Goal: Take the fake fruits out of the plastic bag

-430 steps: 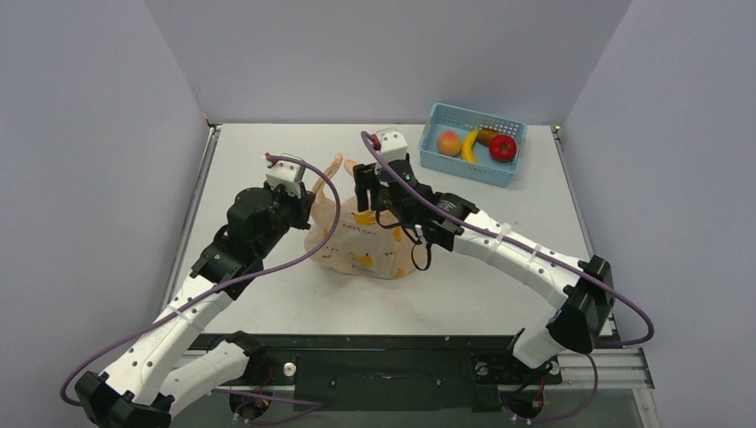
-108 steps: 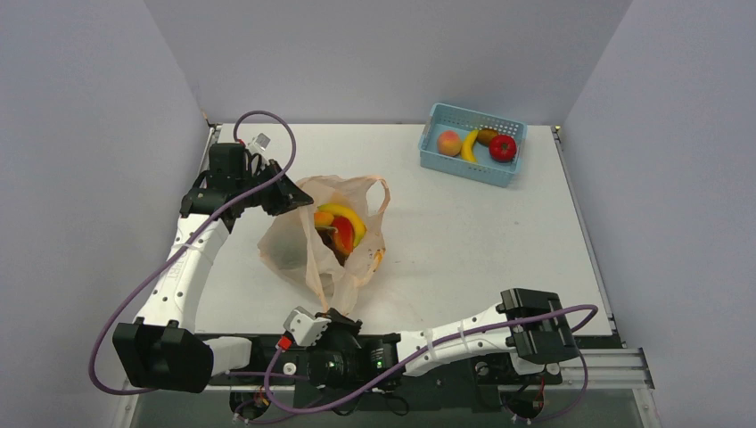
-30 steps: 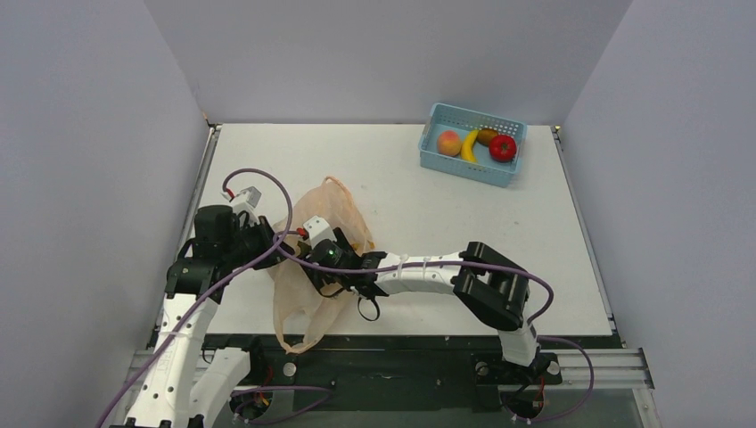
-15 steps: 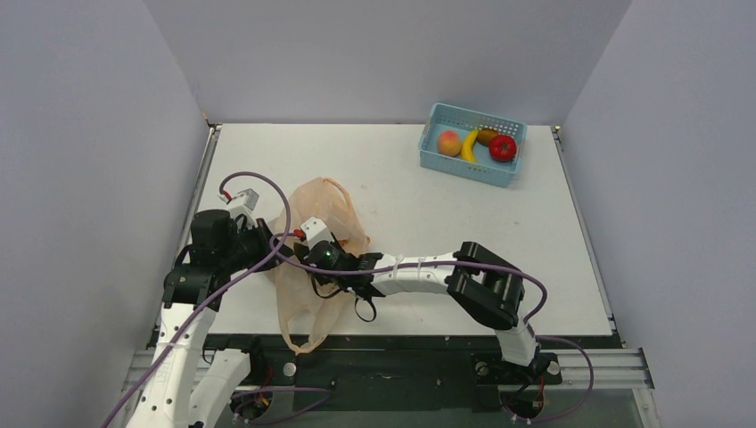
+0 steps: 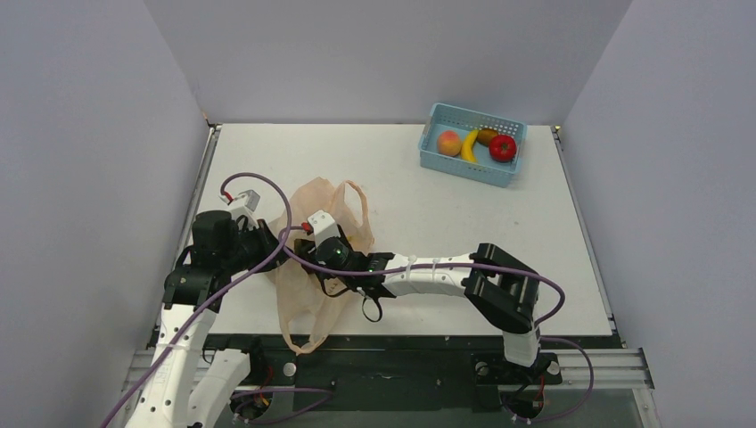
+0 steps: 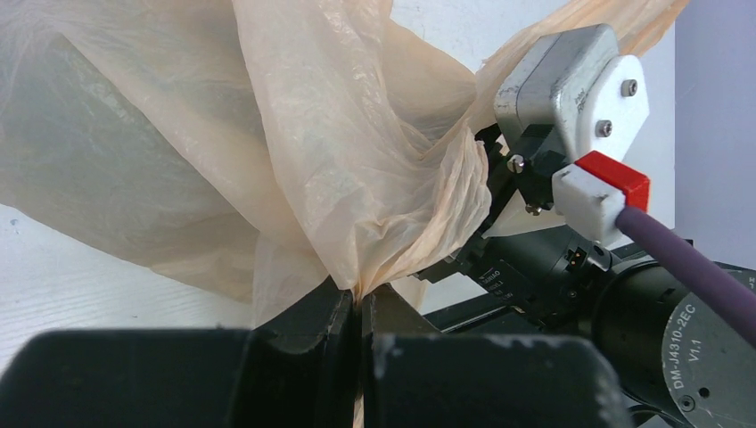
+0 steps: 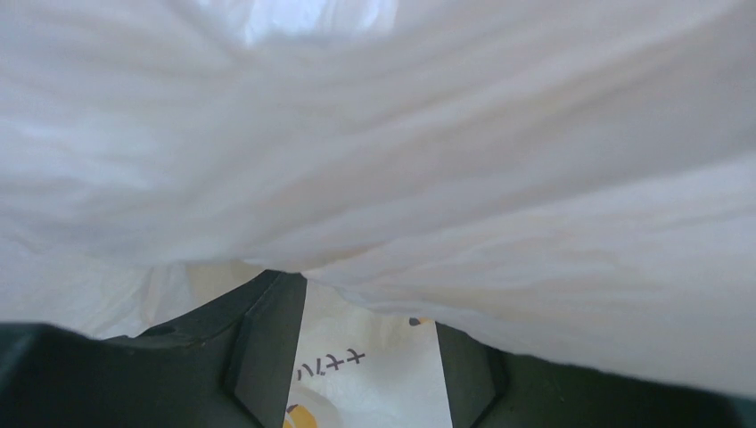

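White table (image 5: 446, 214), grey walls: bag pinched up, fruits in the basket.

The plastic bag (image 5: 308, 294) sat crumpled directly ahead of the left tool (image 6: 359, 308), whose tips were clamped tight on a gathered fold of its film, probably to hold the mouth up and taut so the other arm could get in. No fake fruits showed through the film, and whether any were inside could not be told. Just beyond the left tool, the right tool (image 7: 367, 357) stood with jaws half open, gripping nothing. Film was draped over it, and it was apparently feeling for a fruit. Well away from both tools sat a blue basket (image 5: 468, 171).
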You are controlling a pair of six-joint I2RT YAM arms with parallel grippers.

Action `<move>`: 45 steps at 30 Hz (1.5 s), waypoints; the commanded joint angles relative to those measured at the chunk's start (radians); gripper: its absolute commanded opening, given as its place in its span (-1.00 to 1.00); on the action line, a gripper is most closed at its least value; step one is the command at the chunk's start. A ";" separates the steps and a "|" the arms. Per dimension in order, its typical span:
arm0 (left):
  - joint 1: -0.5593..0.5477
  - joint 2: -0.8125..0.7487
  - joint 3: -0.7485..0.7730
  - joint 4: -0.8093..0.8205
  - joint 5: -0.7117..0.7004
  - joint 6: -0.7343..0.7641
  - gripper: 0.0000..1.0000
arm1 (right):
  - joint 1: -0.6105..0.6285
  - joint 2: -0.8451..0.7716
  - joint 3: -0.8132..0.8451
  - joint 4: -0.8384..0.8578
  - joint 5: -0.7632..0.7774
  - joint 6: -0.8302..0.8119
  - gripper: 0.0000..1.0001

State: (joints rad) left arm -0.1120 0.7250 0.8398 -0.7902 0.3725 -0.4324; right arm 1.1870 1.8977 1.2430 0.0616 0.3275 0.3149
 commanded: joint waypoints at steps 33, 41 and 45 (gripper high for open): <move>-0.079 -0.016 -0.002 0.020 -0.041 -0.008 -1.00 | -0.004 0.228 0.202 0.069 0.001 0.012 0.15; -0.088 -0.016 -0.001 0.020 -0.053 -0.011 -1.00 | -0.012 0.144 0.142 0.079 0.000 0.009 -0.24; -0.090 -0.019 -0.001 0.018 -0.057 -0.015 -1.00 | -0.011 0.078 0.099 0.091 0.002 0.006 -0.43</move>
State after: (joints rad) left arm -0.1959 0.7181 0.8185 -0.8116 0.2970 -0.4397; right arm 1.1786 2.0712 1.3880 0.1623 0.3248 0.3218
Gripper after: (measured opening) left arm 0.003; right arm 0.325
